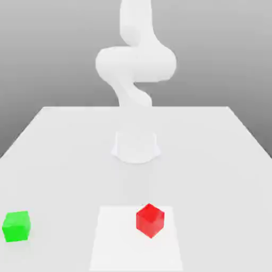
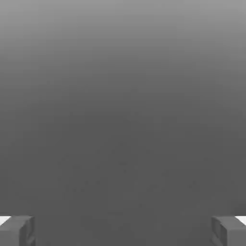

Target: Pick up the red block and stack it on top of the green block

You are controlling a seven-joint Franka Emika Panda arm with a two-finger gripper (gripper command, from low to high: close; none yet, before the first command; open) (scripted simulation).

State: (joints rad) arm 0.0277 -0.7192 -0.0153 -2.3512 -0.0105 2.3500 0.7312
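Observation:
The red block (image 1: 150,220) sits on the white table near the front, a little to the exterior view's right of centre, on a lighter square patch (image 1: 114,249). At the front of the exterior view's left lies the green block (image 1: 16,226), well apart from the red one. In the hand view my gripper (image 2: 123,230) is open: its two grey fingertips (image 2: 17,230) stand far apart with nothing between them, against a plain grey backdrop. The white arm (image 1: 135,64) rises curled above its base (image 1: 136,146) at the middle of the table.
The white table (image 1: 64,159) spreads wide around the arm's base, its edges narrowing toward the back. Bare surface separates the two blocks.

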